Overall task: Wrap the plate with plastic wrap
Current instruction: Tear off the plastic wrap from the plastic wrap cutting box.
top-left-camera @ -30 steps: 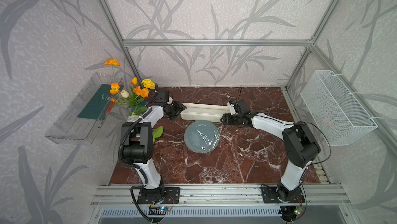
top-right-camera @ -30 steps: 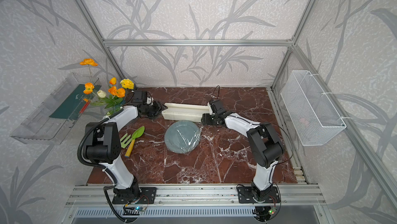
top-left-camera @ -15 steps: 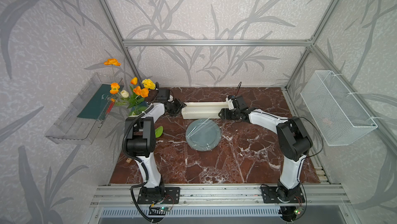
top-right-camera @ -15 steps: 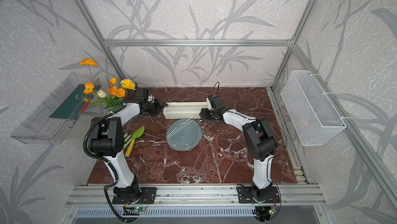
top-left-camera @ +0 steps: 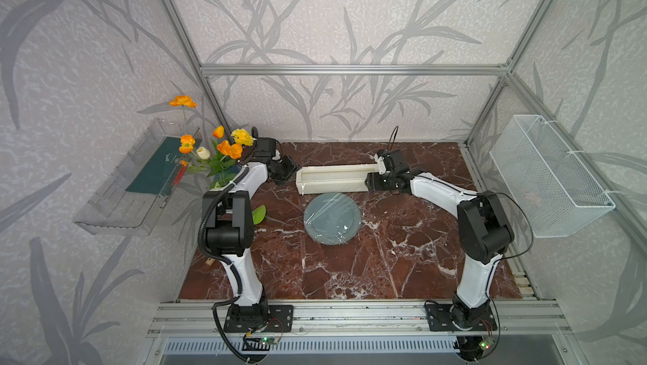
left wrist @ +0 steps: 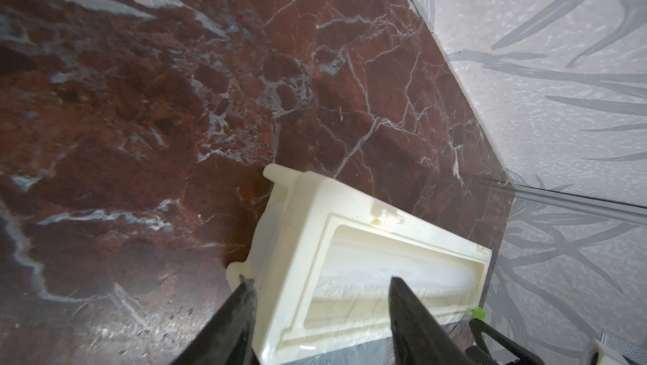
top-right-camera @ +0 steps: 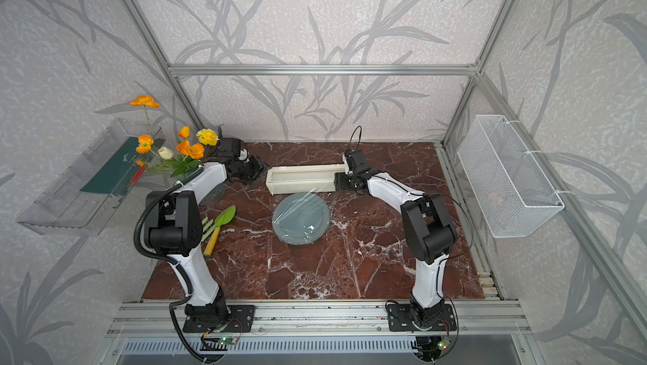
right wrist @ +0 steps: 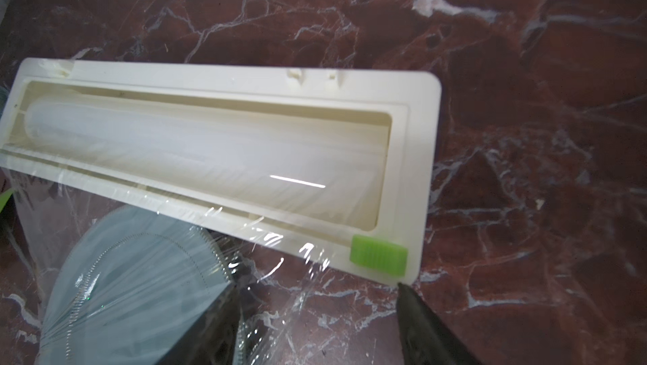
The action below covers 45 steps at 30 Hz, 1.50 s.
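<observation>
Marble tabletop (top-left-camera: 350, 268): red-brown with white veins.
Dispenser box (top-left-camera: 332, 179): cream, long, lying crosswise toward the back, with a white roll inside.
Plate (top-left-camera: 332, 219): grey-blue, flat on the marble near the middle, just in front of the box, between the two arms.
Plastic wrap (right wrist: 273, 275): clear, crinkled, glinting; stretched from the box's front edge across the plate's top.
Green tab (right wrist: 378, 253): on the box's front rail, at the end by the right arm.
Left gripper (left wrist: 320, 279): spread wide, astride one end corner of the box, clamped on nothing.
Right gripper (right wrist: 318, 283): spread wide, low over the film beside the tab corner, gripping nothing.
</observation>
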{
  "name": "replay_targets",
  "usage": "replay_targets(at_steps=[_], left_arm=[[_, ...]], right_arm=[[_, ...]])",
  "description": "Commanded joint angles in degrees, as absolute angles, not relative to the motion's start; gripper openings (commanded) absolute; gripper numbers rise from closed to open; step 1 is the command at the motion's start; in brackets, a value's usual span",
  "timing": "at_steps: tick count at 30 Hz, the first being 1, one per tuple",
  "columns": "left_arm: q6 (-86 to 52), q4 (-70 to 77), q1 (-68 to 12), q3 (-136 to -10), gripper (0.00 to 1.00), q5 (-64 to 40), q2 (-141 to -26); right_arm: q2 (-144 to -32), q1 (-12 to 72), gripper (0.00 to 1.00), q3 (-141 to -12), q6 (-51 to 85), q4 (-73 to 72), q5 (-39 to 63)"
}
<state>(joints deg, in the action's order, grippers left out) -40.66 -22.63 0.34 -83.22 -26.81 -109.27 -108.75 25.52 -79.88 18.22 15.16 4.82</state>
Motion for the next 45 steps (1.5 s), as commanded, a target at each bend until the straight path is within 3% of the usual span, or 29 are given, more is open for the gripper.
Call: replay_targets(at_steps=[1, 15, 29, 45], left_arm=[[-39.29, -24.39, 0.33, -85.29, 0.61, -25.92, -110.15], [-39.68, -23.70, 0.31, -86.14, 0.61, -28.21, -112.94], [-40.34, -22.85, -0.11, -85.90, 0.61, -29.44, -114.04], [-43.06, -19.87, -2.27, -83.89, 0.60, -30.54, -113.95]], right_arm=[[-108.76, 25.31, 0.70, -83.80, 15.60, 17.78, 2.37], [-114.92, 25.44, 0.70, -91.56, 13.36, 24.37, -0.02], [-116.10, 26.27, 0.71, -90.72, 16.09, 22.31, 2.93], [-118.83, 32.82, 0.70, -92.97, 20.75, 20.76, 3.52]])
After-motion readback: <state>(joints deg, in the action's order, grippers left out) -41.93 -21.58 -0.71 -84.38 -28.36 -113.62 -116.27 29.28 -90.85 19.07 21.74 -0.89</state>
